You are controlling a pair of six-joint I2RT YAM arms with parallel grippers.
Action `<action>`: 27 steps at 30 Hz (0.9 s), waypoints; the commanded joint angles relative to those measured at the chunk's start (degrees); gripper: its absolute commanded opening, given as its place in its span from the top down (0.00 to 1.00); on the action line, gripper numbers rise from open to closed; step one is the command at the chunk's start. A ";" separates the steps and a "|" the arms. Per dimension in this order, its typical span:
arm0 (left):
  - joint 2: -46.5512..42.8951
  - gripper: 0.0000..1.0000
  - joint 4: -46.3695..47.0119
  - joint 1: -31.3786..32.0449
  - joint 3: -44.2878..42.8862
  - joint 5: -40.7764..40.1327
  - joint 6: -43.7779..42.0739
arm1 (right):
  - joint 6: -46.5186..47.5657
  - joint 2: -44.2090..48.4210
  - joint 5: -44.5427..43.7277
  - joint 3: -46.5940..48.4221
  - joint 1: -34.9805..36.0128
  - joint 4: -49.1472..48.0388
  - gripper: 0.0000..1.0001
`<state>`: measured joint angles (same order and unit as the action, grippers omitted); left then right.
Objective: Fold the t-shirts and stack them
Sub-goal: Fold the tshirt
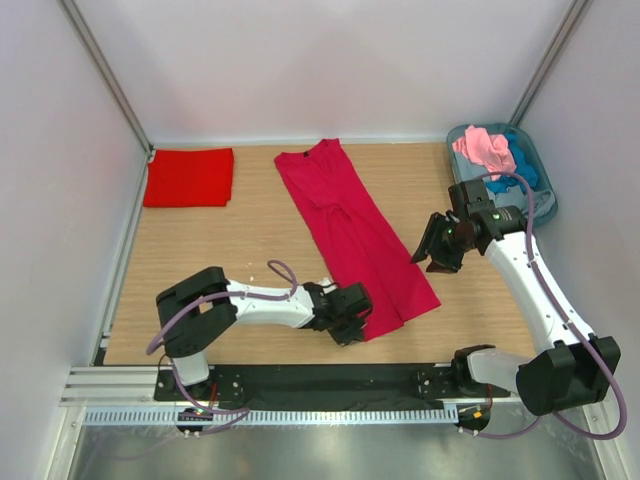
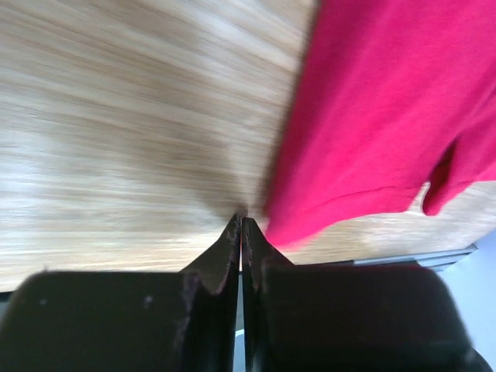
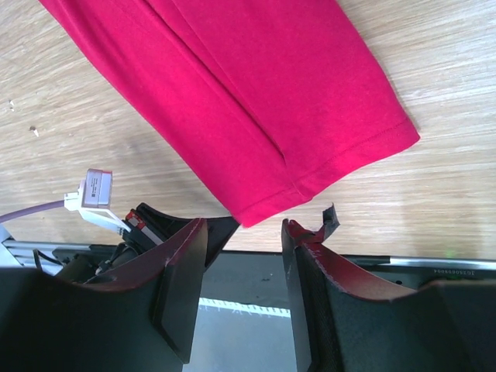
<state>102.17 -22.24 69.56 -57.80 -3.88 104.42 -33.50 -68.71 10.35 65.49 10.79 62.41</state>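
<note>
A crimson t-shirt [image 1: 355, 235], folded lengthwise into a long strip, lies diagonally across the table's middle. My left gripper [image 1: 351, 322] is low at the strip's near hem corner. In the left wrist view its jaws [image 2: 241, 222] are shut with nothing between them, tips on the wood just left of the crimson hem [image 2: 372, 116]. My right gripper [image 1: 438, 254] hovers open and empty to the right of the strip, with the hem [image 3: 310, 101] below its fingers [image 3: 244, 229]. A folded scarlet t-shirt [image 1: 188, 177] lies at the far left. Pink [image 1: 486, 148] and blue [image 1: 522, 170] shirts fill the tub.
The grey-blue oval tub [image 1: 546, 198] stands at the far right corner against the wall. White walls enclose the table on three sides. A black rail [image 1: 320, 380] with the arm bases runs along the near edge. Bare wood [image 1: 220, 250] lies between the two red shirts.
</note>
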 commanded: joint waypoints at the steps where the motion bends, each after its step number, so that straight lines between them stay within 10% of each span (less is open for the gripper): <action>1: -2.41 1.00 -7.64 -0.83 2.24 0.27 -1.32 | 1.15 1.12 1.33 0.35 0.29 0.69 0.49; 12: -21.30 1.00 -6.69 -3.38 19.91 5.19 -3.43 | 2.82 1.82 3.01 -11.26 4.50 -1.42 0.47; 16: -24.82 0.78 3.05 -3.38 18.35 -0.59 -9.84 | 3.44 1.38 1.52 -10.13 4.33 -0.98 0.47; 20: -19.49 0.56 5.53 -3.55 11.85 -1.92 -13.79 | 2.74 1.38 1.08 -7.05 4.42 0.16 0.47; 27: -8.76 0.57 10.46 -3.90 5.33 2.47 -12.75 | 2.12 2.26 -0.07 -5.20 4.42 1.22 0.47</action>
<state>90.26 -14.98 66.17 -51.18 -2.35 92.49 -31.24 -68.31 11.16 58.28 15.00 62.43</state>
